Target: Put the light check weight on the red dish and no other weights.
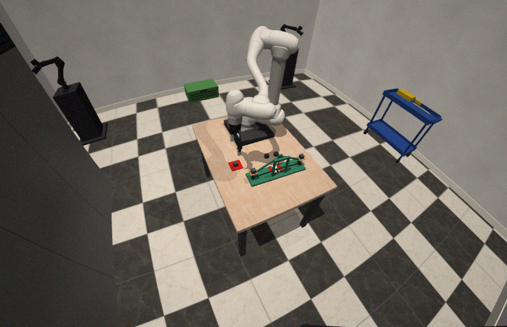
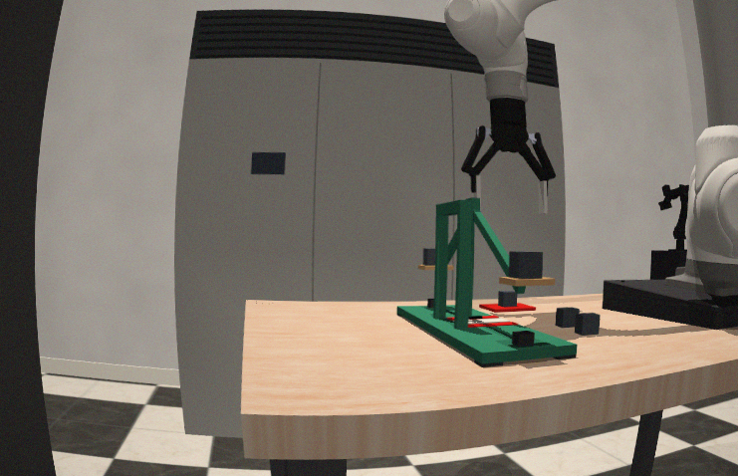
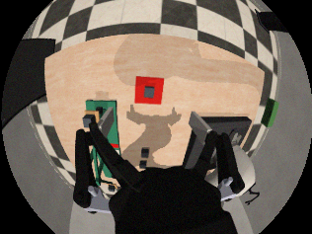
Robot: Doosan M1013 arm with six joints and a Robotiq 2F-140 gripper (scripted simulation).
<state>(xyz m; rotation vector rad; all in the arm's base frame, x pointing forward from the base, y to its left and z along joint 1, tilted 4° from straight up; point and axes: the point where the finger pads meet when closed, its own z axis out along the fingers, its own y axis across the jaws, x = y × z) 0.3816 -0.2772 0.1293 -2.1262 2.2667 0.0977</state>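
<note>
Jaws (image 1: 239,146) (image 2: 509,196) wide, holding nothing; one weight (image 1: 235,164) (image 2: 507,298) (image 3: 149,92) flat on red dish (image 1: 239,167) (image 2: 528,307) (image 3: 140,100). If yours is fake, job looks done.

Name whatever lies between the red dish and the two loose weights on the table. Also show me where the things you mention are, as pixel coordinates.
Between the red dish (image 1: 233,168) (image 2: 490,307) (image 3: 142,98) and the loose weights (image 1: 266,155) (image 2: 587,324) (image 3: 145,152) lies a dark, forked shadow (image 1: 254,156) (image 3: 153,128), seen best in the wrist view.

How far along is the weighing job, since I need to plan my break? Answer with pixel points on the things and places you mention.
One dark weight (image 1: 235,164) (image 2: 507,298) (image 3: 149,92) already lies on the red dish (image 1: 231,167) (image 2: 528,308) (image 3: 140,99), with no other weight on it. The gripper (image 1: 239,150) (image 2: 511,201) (image 3: 152,116) hangs open, holding nothing. The job looks nearly finished; what may remain is moving the arm away, though looks can't prove that weight is the light one.
</note>
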